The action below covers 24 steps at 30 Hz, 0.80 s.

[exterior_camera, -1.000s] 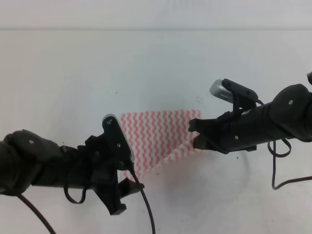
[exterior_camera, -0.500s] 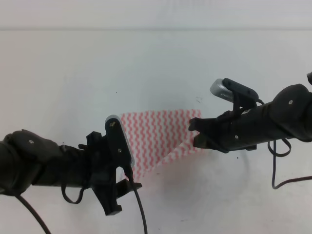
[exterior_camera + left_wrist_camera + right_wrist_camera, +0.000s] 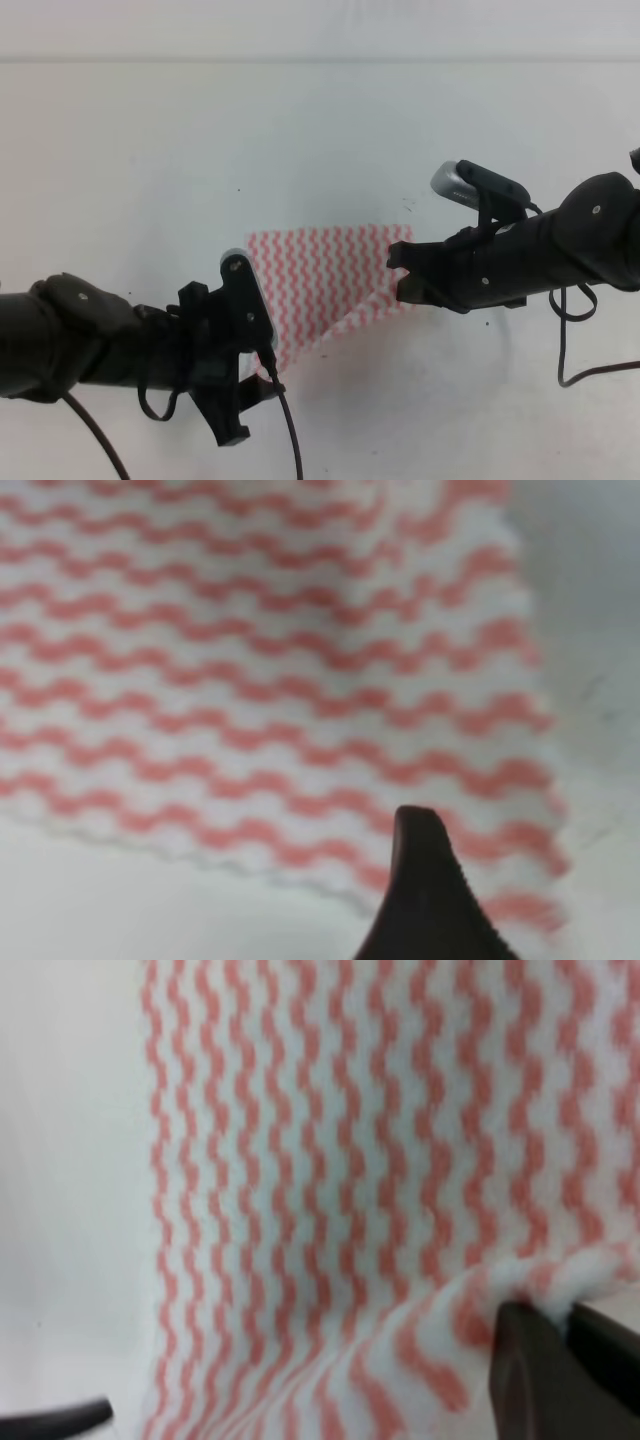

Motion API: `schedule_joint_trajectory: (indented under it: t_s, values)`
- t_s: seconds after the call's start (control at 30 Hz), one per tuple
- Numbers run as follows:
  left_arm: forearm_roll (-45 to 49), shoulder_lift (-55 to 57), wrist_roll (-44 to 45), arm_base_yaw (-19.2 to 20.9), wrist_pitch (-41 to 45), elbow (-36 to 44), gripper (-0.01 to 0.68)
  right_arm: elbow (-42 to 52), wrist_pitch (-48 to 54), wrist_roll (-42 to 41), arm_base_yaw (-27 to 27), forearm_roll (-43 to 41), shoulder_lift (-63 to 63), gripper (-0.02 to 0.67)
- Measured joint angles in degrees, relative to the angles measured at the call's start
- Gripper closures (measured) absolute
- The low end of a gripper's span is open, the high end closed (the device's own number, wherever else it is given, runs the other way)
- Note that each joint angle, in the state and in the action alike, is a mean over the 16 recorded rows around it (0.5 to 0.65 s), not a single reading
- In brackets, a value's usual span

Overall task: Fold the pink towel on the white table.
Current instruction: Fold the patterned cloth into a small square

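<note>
A thin white cloth with pink-red wavy stripes point(image 3: 325, 280) lies mid-way on the plain white tabletop point(image 3: 150, 150). The right gripper point(image 3: 402, 276) has its fingers point(image 3: 535, 1375) pinched closed on the cloth's right edge, which is lifted into a fold. The left gripper point(image 3: 262, 375) sits at the cloth's near-left corner, and I cannot tell whether its fingers point(image 3: 425, 900) are open or closed.

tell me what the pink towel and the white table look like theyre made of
The pink towel looks like thin, soft nonwoven or fleecy cloth: its edge is fuzzy and it bends and drapes near the right pincer. The white table looks hard, smooth and matte, perhaps laminate: flat, with small dark specks.
</note>
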Motion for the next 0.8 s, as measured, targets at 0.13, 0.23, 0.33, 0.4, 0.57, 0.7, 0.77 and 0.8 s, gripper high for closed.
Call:
schedule_joint_trajectory:
  t_s: [0.13, 0.23, 0.33, 0.4, 0.57, 0.7, 0.77, 0.8]
  values:
    - [0.04, 1.38, 0.0, -0.01, -1.26, -0.02, 0.272, 0.01, 0.01, -0.3, 0.01, 0.09, 0.17, 0.662]
    - [0.13, 2.25, 0.02, 0.0, -2.14, 0.01, 0.285, 0.01, 0.02, -0.56, 0.0, 0.2, 0.11, 0.663]
    - [0.2, 3.04, 0.21, 0.01, -2.92, 0.03, 0.302, 0.0, 0.04, -0.8, 0.0, 0.32, 0.06, 0.663]
    - [0.28, 3.63, 0.39, 0.01, -3.15, 0.02, 0.313, 0.0, 0.05, -0.83, 0.0, 0.34, 0.11, 0.663]
    - [0.44, 4.82, 0.92, 0.01, -3.86, 0.04, 0.347, 0.0, 0.05, -0.86, 0.0, 0.35, 0.11, 0.663]
    - [0.42, 5.37, 1.27, 0.01, -4.27, 0.01, 0.383, 0.0, 0.07, -0.89, 0.0, 0.37, 0.0, 0.664]
    - [0.37, 5.5, 1.38, 0.01, -4.49, -0.01, 0.403, 0.0, 0.07, -0.91, 0.0, 0.37, 0.0, 0.664]
    - [0.37, 5.54, 1.35, 0.01, -4.62, -0.01, 0.416, -0.01, 0.08, -0.93, 0.0, 0.38, -0.06, 0.664]
